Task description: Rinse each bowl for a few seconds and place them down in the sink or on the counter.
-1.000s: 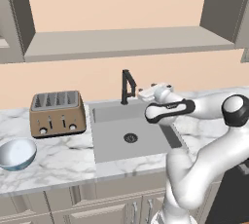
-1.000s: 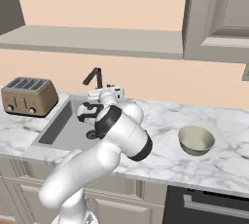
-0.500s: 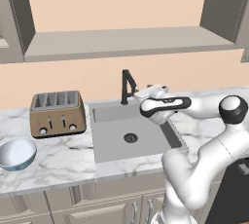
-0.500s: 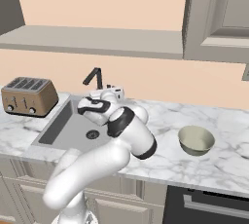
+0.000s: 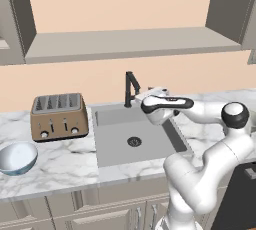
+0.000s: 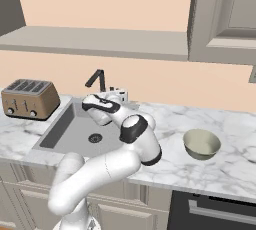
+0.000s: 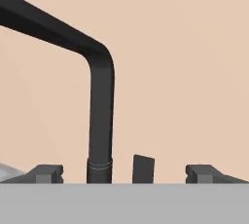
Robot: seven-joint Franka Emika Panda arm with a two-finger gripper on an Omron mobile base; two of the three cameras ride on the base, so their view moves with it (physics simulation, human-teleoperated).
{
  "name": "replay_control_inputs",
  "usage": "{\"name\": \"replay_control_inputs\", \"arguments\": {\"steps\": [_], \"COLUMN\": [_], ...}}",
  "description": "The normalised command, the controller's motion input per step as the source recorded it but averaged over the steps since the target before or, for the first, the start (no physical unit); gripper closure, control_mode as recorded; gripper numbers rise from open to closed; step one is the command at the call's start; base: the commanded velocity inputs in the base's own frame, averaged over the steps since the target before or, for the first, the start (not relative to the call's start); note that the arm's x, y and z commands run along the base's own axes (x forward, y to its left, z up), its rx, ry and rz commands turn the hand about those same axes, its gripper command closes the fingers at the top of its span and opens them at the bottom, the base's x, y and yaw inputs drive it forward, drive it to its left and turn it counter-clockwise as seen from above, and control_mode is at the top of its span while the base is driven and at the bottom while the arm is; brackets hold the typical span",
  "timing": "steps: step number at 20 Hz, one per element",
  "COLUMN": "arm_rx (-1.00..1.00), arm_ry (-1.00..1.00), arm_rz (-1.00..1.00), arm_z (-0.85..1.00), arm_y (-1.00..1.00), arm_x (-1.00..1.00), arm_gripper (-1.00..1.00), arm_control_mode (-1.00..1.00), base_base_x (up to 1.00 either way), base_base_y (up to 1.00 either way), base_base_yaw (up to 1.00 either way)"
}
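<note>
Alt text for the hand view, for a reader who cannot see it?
The open two-finger gripper faces the black angular faucet, whose upright post rises between the dark fingertips and bends away to the upper left. A small dark lever stands beside the post, against a plain peach wall.

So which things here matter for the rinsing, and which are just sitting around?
For the job: glossy light blue bowl; dull olive-beige bowl; grey recessed sink; black angular faucet; white marble counter; open gripper.

Lying about: brown four-slot toaster.
</note>
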Motion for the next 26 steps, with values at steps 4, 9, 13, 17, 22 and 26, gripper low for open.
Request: {"name": "replay_control_inputs", "arguments": {"steps": [4,9,13,17,22,26], "arm_rx": [0.02,0.04,0.02,0.0,0.0,0.0], "arm_ry": [0.0,0.0,0.0,0.0,0.02,0.05], "arm_rz": [0.03,0.04,0.04,0.04,0.02,0.01], "arm_z": [-0.08,-0.07,-0.07,-0.09,-0.14,-0.17], "arm_y": [-0.08,-0.16,-0.1,-0.01,0.0,0.0], "arm_x": [0.31,0.26,0.28,0.31,0.39,0.34], "arm_gripper": [-1.0,-1.0,-1.0,-1.0,-1.0,-1.0], "arm_control_mode": [-1.0,-1.0,-1.0,-1.0,-1.0,-1.0], "base_base_x": [0.0,0.0,0.0,0.0,0.0,0.0], "base_base_y": [0.0,0.0,0.0,0.0,0.0,0.0], "base_base_yaw": [0.0,0.0,0.0,0.0,0.0,0.0]}}
